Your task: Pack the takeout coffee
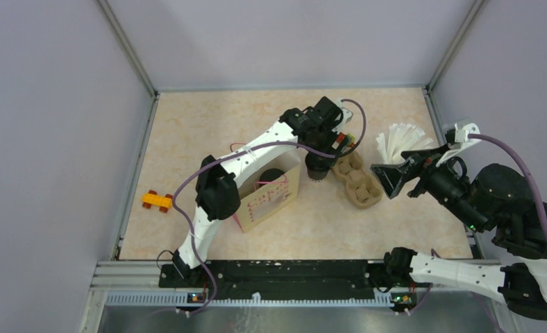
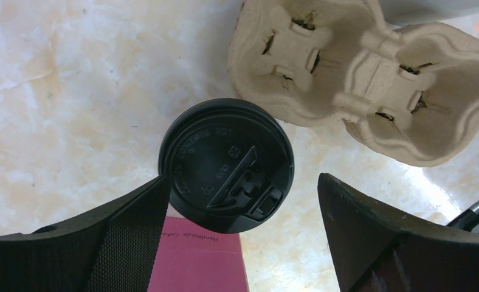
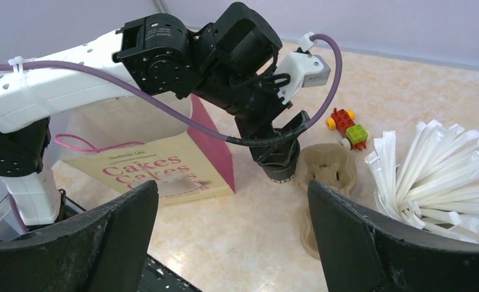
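A small black takeout coffee cup (image 2: pixel 227 164) with a black lid stands on the table (image 1: pixel 187 139) between the paper bag (image 1: pixel 271 198) and the brown pulp carrier (image 2: pixel 358 79). My left gripper (image 2: pixel 243 177) hangs right over it, open. Its left finger (image 2: pixel 134 225) is at the lid's rim and its right finger (image 2: pixel 371 231) stands well clear. The same cup (image 3: pixel 279 164) shows in the right wrist view under the left arm's fingers. A dark round shape (image 1: pixel 271 176) sits inside the bag's mouth; I cannot tell what it is. My right gripper (image 1: pixel 387 182) hovers open and empty to the right of the carrier.
A pile of white straws (image 1: pixel 399 142) lies behind the right gripper. A small brick toy (image 3: pixel 346 125) lies behind the carrier (image 3: pixel 325 170), and an orange toy car (image 1: pixel 157 201) near the left edge. The "Cakes" bag (image 3: pixel 146 164) stands upright left of the cup.
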Robot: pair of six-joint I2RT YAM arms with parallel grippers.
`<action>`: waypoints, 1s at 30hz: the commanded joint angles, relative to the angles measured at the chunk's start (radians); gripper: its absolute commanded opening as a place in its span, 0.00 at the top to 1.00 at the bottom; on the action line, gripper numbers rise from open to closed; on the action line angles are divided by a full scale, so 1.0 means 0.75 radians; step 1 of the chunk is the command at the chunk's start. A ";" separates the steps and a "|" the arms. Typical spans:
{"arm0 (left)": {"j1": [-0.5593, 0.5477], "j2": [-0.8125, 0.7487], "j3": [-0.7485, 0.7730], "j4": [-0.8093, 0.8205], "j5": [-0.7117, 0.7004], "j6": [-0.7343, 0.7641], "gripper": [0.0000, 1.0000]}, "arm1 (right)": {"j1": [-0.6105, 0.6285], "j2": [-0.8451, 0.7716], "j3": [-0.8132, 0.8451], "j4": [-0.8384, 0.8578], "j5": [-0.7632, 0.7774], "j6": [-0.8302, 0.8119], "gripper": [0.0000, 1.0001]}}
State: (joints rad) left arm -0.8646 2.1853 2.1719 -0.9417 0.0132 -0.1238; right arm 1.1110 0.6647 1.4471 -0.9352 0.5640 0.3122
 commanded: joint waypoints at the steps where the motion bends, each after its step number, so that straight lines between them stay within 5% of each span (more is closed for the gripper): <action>1: 0.002 0.010 -0.020 0.072 0.094 0.033 0.07 | -0.009 -0.015 0.005 0.026 -0.023 -0.048 0.10; 22: 0.009 -0.004 -0.040 0.036 -0.076 0.072 0.01 | -0.011 -0.044 -0.032 0.053 -0.033 -0.056 0.09; 30: 0.006 -0.015 -0.095 0.094 0.034 0.080 0.02 | -0.011 -0.039 -0.023 0.047 -0.034 -0.062 0.09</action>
State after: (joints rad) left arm -0.8619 2.1872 2.1281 -0.9192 -0.0151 -0.0769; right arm 1.1107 0.6395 1.4216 -0.9215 0.5472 0.2726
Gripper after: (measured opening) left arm 0.987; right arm 0.904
